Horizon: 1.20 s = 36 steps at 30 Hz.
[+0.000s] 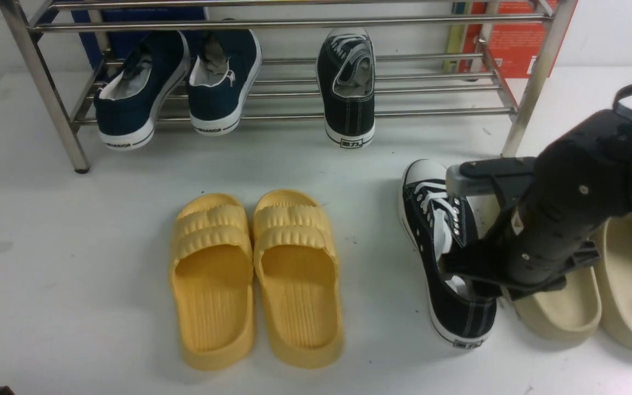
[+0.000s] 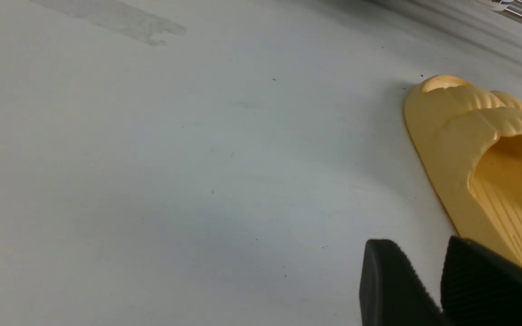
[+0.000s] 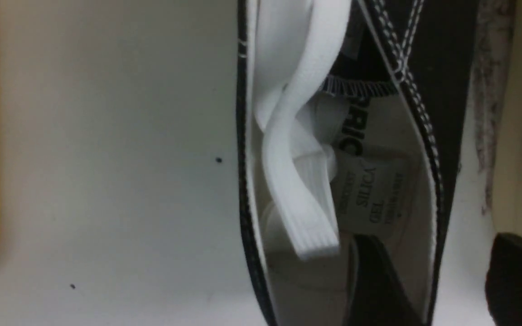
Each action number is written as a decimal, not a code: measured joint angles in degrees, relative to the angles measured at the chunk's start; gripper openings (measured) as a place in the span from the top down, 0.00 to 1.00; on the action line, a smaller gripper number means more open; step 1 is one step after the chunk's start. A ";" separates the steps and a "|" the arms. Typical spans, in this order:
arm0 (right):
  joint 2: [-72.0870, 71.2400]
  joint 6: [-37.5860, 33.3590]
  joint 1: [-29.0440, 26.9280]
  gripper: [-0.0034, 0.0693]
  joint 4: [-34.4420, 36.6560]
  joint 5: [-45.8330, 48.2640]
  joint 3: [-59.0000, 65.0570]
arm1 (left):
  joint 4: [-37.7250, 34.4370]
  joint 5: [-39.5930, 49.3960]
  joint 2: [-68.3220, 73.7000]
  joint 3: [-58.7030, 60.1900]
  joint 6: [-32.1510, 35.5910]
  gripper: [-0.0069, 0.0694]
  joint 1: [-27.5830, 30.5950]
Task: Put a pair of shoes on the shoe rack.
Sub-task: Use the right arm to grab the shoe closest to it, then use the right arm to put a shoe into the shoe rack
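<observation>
One black canvas sneaker (image 1: 349, 82) rests on the lower shelf of the silver shoe rack (image 1: 431, 112), heel toward me. The other black sneaker (image 1: 447, 247) lies on the white floor at the right, toe toward the rack. My right gripper (image 1: 467, 277) is down at its heel opening, open. In the right wrist view the gripper (image 3: 437, 244) straddles the shoe's side wall (image 3: 428, 149), one finger inside, one outside. My left gripper (image 2: 417, 249) hangs low over bare floor, empty, fingertips slightly apart.
Two navy slip-ons (image 1: 140, 88) (image 1: 223, 82) sit on the rack's left side. Yellow slides (image 1: 255, 274) lie mid-floor; one shows beside my left gripper (image 2: 478, 136). Beige slides (image 1: 623, 274) lie right of the floor sneaker, close to my right arm. An orange box (image 1: 513, 38) stands behind the rack.
</observation>
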 joint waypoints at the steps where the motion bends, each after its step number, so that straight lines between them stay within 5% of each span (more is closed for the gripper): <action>1: 0.82 -0.28 0.00 0.53 0.00 -0.37 0.00 | 0.00 0.00 0.00 0.00 0.00 0.65 0.00; 8: 1.40 -0.44 0.00 0.92 -0.44 -0.40 0.00 | 0.00 0.00 0.00 0.00 0.00 0.65 0.00; 22: -10.26 -1.20 -0.08 0.93 2.50 7.45 -1.51 | 0.00 0.00 0.00 0.00 0.00 0.65 0.00; 36: -2.20 -7.71 -12.70 0.92 5.10 7.72 -16.08 | 0.00 0.00 0.00 0.00 0.00 0.64 0.00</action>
